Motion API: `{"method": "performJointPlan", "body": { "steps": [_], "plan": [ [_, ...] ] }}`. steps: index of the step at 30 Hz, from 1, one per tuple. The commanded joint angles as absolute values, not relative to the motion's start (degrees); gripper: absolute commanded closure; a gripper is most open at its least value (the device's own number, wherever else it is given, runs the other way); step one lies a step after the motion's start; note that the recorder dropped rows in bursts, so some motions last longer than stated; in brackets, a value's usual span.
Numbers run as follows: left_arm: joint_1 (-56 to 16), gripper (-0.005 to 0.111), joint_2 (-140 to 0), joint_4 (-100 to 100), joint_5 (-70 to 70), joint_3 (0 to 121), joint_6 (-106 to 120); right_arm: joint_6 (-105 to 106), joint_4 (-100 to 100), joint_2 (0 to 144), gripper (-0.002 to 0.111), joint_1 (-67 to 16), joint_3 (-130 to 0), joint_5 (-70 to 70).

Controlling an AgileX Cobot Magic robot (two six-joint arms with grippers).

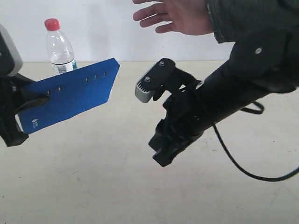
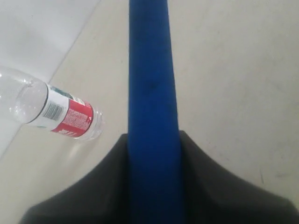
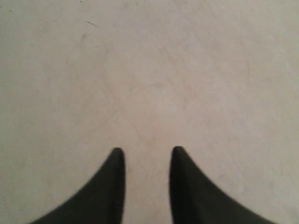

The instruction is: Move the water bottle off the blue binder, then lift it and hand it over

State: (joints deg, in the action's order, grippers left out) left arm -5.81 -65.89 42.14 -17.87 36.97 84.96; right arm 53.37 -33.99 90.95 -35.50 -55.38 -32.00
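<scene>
The blue binder [image 1: 70, 93] is held off the table, tilted, with my left gripper [image 1: 32, 100] shut on its near edge. The left wrist view shows that binder [image 2: 152, 93] edge-on between my two black fingers [image 2: 93, 186]. The water bottle [image 1: 59, 46] stands upright on the table behind the binder, off it, red cap on top. From the left wrist camera the bottle [image 2: 51, 109] lies beside the binder, apart from it. My right gripper [image 1: 163, 151] hangs over the middle of the table, open and empty, its fingertips [image 3: 117, 156] over bare tabletop.
A person's open hand [image 1: 175, 16] reaches in at the top, above my right arm. A black cable [image 1: 233, 158] loops from the right arm over the beige table [image 1: 93, 186]. A white wall stands behind.
</scene>
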Motion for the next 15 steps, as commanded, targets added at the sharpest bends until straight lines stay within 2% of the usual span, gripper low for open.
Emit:
{"method": "performJointPlan", "body": {
  "steps": [1, 9, 15],
  "plan": [
    [-5.8, 0.102, -54.0, 40.4, -18.3, 31.7, 78.2, 36.5, -21.2, 80.9, 0.108, -35.4, -55.4, -45.0],
    [-5.9, 0.102, -30.8, 41.5, -32.5, 24.6, 67.2, 29.0, -21.1, 58.0, 0.109, -35.4, -55.3, -41.0],
    [-5.9, 0.102, -24.3, 52.9, -37.1, 20.0, 65.7, 15.9, -12.2, 33.9, 0.109, -35.4, -52.5, -40.4]
  ]
}}
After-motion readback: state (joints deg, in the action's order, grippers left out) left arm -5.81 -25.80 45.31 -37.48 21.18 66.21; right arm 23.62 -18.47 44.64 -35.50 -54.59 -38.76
